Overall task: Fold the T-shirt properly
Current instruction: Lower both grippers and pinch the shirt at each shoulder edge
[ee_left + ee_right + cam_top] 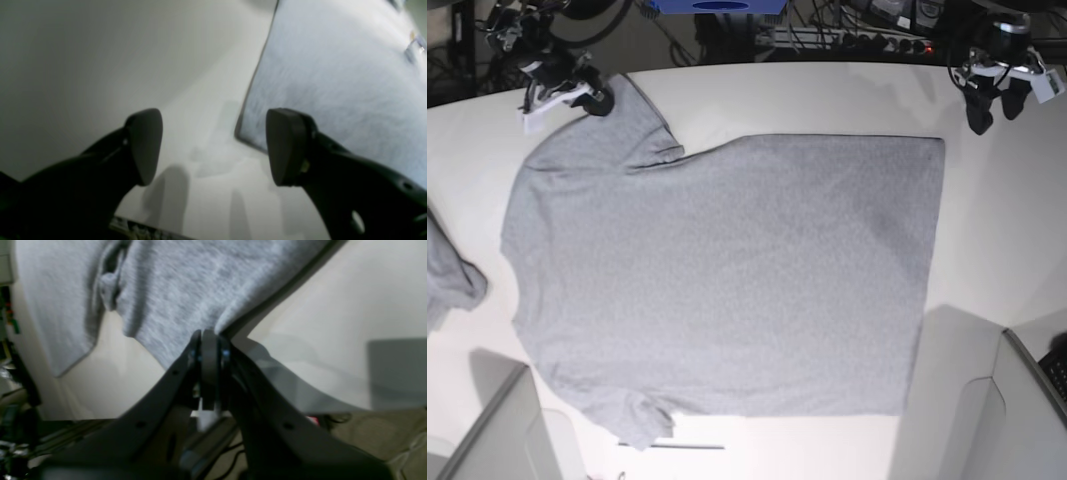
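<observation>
White bench (827,95), largest thing in view, carrying everything. Spread flat across its middle, plain side up: the T-shirt (727,280), heather grey, long axis running left to right in the base view, hem (932,270) toward that view's right, shoulders toward its left. One sleeve (632,125) reaching to the upper left, the other sleeve (642,420) bunched at the lower left near the bench's front edge. Neckline not to be made out. A second piece of grey cloth (449,280) at the base view's left edge, cut off by the frame, kind unclear.

Right gripper (210,340) at the upper-left sleeve, clenched on a pinch of the T-shirt's edge; in the wrist view, fabric drawn up from the bench into the closed jaws, a fold (110,283) creased beside it, much of it blurred. Gripper body small and half lost among dark cables in the base view.

Left gripper (213,146) released, jaws wide apart, nothing between them, above bare bench just beside the T-shirt's hem corner (242,133). Wrist view soft with blur; the far edge of the cloth cut off at the frame's right.
</observation>
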{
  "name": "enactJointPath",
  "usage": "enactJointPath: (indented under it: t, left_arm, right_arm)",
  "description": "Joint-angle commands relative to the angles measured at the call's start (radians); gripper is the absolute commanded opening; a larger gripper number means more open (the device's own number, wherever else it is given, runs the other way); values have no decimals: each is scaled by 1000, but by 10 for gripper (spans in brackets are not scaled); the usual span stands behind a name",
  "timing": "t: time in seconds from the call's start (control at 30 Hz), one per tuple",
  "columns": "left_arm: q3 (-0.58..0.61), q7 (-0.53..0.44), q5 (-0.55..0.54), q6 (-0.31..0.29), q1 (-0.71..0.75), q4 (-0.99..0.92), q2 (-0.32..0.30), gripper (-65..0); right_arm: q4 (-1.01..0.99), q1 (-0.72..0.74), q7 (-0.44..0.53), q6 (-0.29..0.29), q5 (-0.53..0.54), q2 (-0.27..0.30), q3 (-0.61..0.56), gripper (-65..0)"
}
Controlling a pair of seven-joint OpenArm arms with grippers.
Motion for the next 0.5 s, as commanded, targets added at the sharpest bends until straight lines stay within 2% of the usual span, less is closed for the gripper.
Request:
enactJointPath:
  t: [0.0,0.3,0.47]
  left_arm:
    - [-11,-3,-10,-10,-7,-5,-7,-184]
    - [12,26,-5,-10,-116,-105,-9,-186]
    - [42,173,-4,-10,-195,-139,-12,-186]
  right_arm:
    - [-18,-14,-44,-12,-89,0,-1,-650]
    - [-19,-14,-45,-12,-91,10,-6,-650]
    - [-19,-14,-44,-12,-89,15,-1,-650]
